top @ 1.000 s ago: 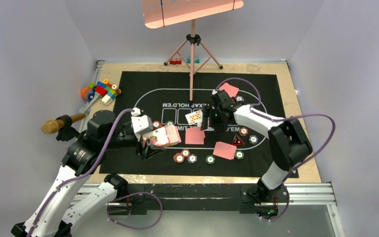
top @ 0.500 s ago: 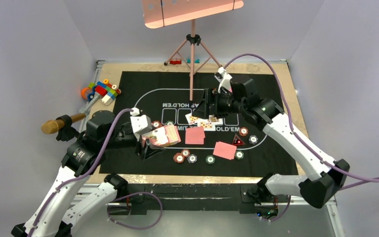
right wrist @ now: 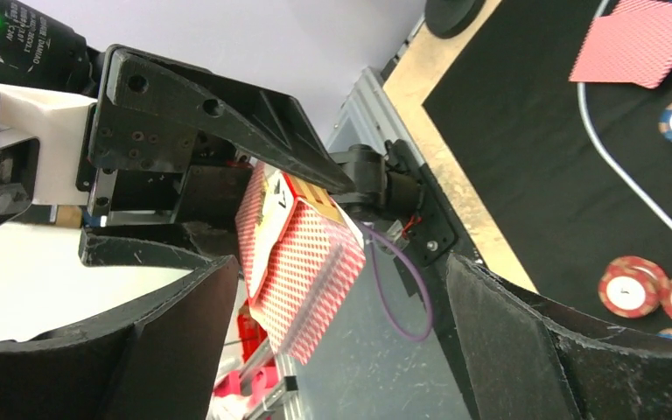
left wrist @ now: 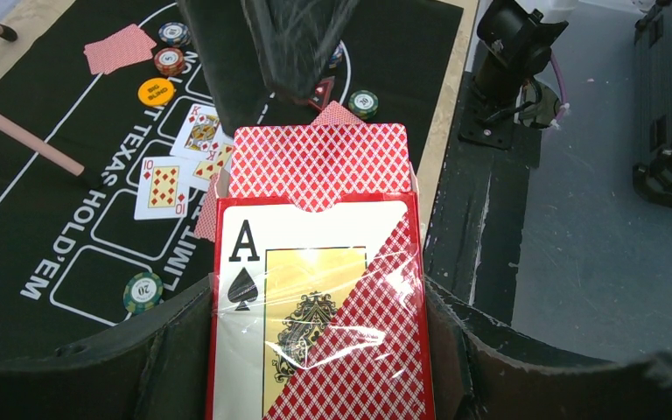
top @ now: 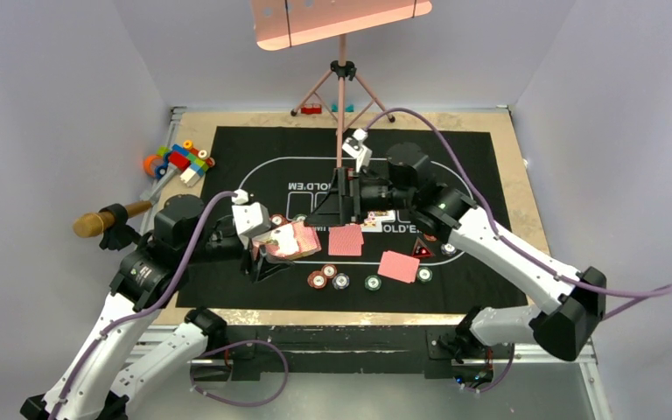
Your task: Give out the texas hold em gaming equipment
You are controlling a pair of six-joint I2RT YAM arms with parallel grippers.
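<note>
My left gripper (top: 271, 254) is shut on a red card box (top: 287, 240) with pink-red-backed cards sticking out of its top (left wrist: 319, 162); the box fills the left wrist view (left wrist: 315, 297). My right gripper (top: 329, 210) is open and empty, just right of the box and pointing at it; the box shows beyond its spread fingers (right wrist: 297, 254). Face-up cards (left wrist: 164, 185) lie on the black mat. Face-down cards (top: 346, 240) (top: 399, 266), striped chips (top: 318, 279) (top: 373, 283), an orange button (left wrist: 156, 90) and a dark triangle (top: 422, 250) lie around them.
Colourful toy blocks (top: 179, 160) lie off the mat at the far left. A pink tripod (top: 341, 83) stands at the back centre. A wooden-handled tool (top: 105, 219) lies at the left edge. The metal rail (top: 385, 337) runs along the near edge.
My right arm let go of a face-up card on the mat, then swung left from the mat's right side to the box. The left gripper has held still.
</note>
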